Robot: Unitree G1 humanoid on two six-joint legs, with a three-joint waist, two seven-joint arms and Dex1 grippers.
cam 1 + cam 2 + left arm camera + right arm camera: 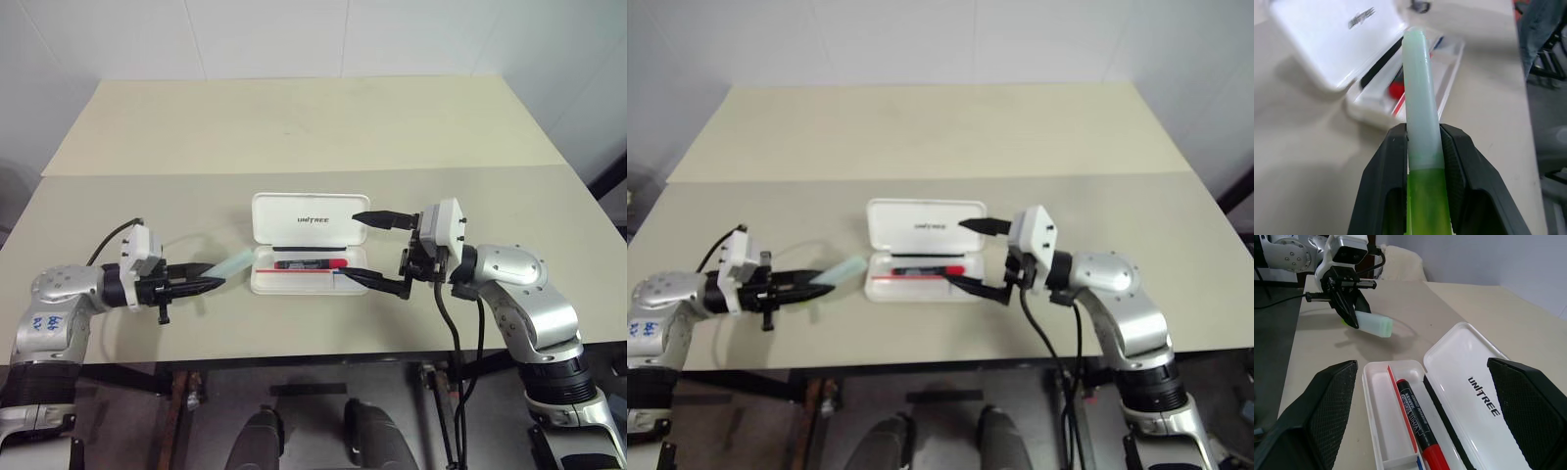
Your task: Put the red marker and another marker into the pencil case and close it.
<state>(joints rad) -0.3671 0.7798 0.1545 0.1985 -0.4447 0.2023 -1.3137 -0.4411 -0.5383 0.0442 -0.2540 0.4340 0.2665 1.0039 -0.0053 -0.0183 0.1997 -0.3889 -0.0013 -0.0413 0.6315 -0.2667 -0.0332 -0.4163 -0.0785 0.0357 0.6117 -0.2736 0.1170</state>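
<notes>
The left gripper (208, 285), clenched on a green marker (231, 264), approaches the open pencil case (310, 257) from nine o'clock; the red marker (312, 263) lies inside, and the right gripper (377, 250), spread wide, hovers over its three-o'clock end.

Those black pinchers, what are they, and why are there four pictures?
They are a robot's two hands, called grippers. Two pictures come from cameras in its head, looking down at a table. The other two come from little cameras on its wrists. On the table lies an open white pencil case with a red marker already inside. The left gripper is pinching a green marker with a pale cap. The right gripper is wide open, above the case's end, holding nothing.
</notes>
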